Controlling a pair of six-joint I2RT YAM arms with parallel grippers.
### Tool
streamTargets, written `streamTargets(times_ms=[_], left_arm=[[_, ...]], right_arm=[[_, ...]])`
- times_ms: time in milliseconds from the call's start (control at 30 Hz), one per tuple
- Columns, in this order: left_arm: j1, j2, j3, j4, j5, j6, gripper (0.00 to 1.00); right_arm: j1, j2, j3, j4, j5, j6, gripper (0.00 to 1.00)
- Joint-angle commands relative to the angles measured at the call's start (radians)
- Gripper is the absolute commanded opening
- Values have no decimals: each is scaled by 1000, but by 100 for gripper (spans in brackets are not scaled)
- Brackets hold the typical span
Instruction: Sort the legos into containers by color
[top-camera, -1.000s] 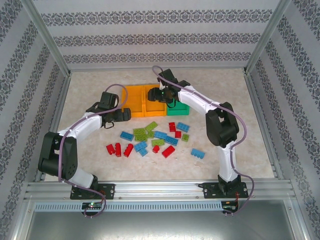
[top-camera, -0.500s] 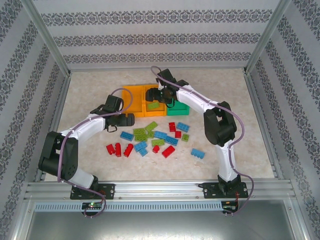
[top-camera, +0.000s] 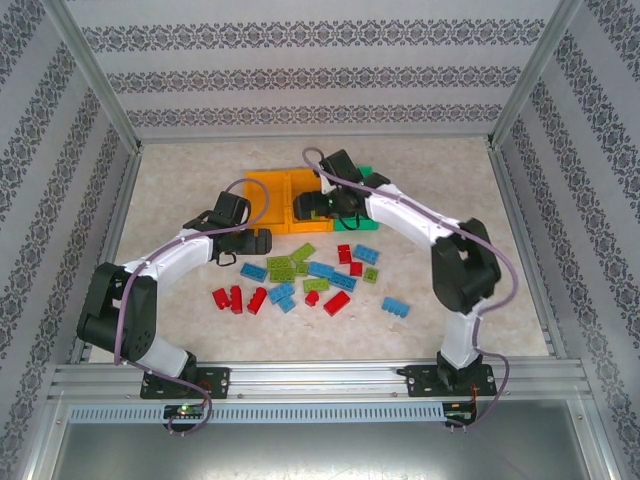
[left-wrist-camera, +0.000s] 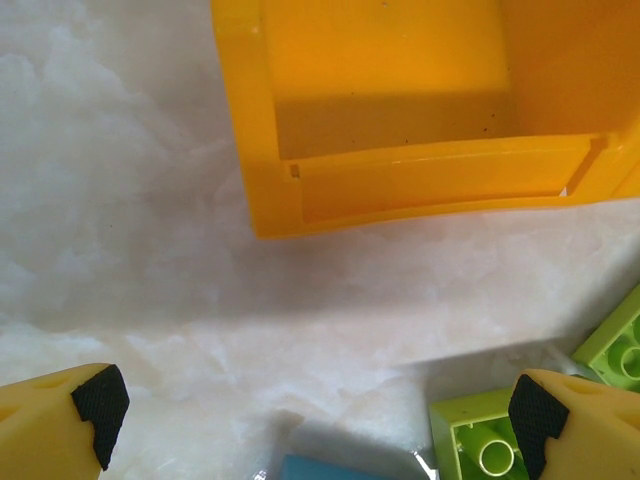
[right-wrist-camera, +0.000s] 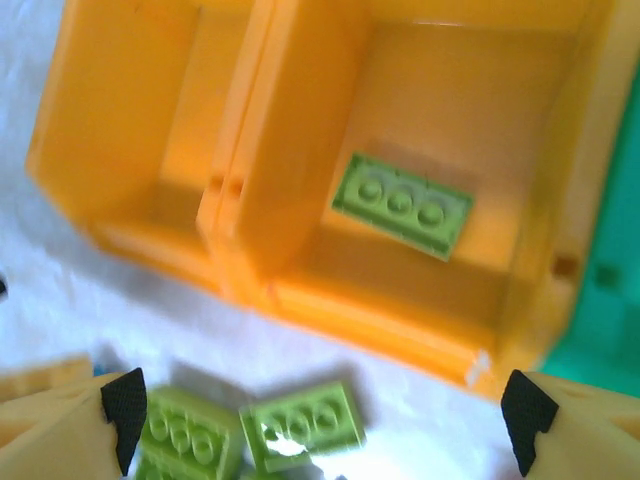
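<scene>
**Marbled tabletop (top-camera: 330, 340) early in the colour sort**

Nearest the arm bases, the loose legos (top-camera: 305, 275) lie in one mixed cluster at mid-table: red, lime green and light blue, not grouped by colour. At the cluster's far left edge hovers the left gripper (left-wrist-camera: 318, 410), jaws spread wide with nothing between them. Just beyond the cluster, the right gripper (right-wrist-camera: 325, 410) hangs over the near rim of the middle orange bin (right-wrist-camera: 370, 325), jaws likewise spread and empty. Farther back, the three bins stand side by side. The left orange bin (left-wrist-camera: 400, 180) has a bare floor. The middle one holds a single lime green brick (right-wrist-camera: 400, 205) lying flat, studs down. The green bin (top-camera: 372, 175), on the right, is largely hidden by the right arm. Judged progress: one brick sorted. Almost the whole pile, including every visible red and blue piece, remains.
</scene>
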Motion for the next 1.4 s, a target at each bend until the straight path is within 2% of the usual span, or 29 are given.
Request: streamTargets(times_ms=[0, 100, 167, 400, 667, 867, 1100, 1367], left_arm=[[-13, -18, -11, 24, -14, 21, 100], [-15, -18, -21, 43, -10, 28, 100], [-15, -15, -21, 49, -13, 30, 100], [-15, -15, -15, 52, -8, 36, 100], [-14, -33, -21, 56, -12, 33, 100], [-15, -49, -32, 63, -28, 45, 100], [-15, -35, -52, 111, 3, 55, 100], [-14, -58, -59, 108, -20, 70, 100]], right_arm=[[3, -161, -147, -82, 86, -301, 96], [3, -284, -303, -182, 116, -514, 96], [2, -339, -374, -251, 130, -591, 97], [7, -427, -469, -435, 164, -646, 92], [19, -327, -427, -584, 176, -736, 87], [83, -244, -434, -642, 234, -748, 85], [92, -186, -491, -602, 281, -754, 83], [82, -70, -500, -547, 272, -753, 69]])
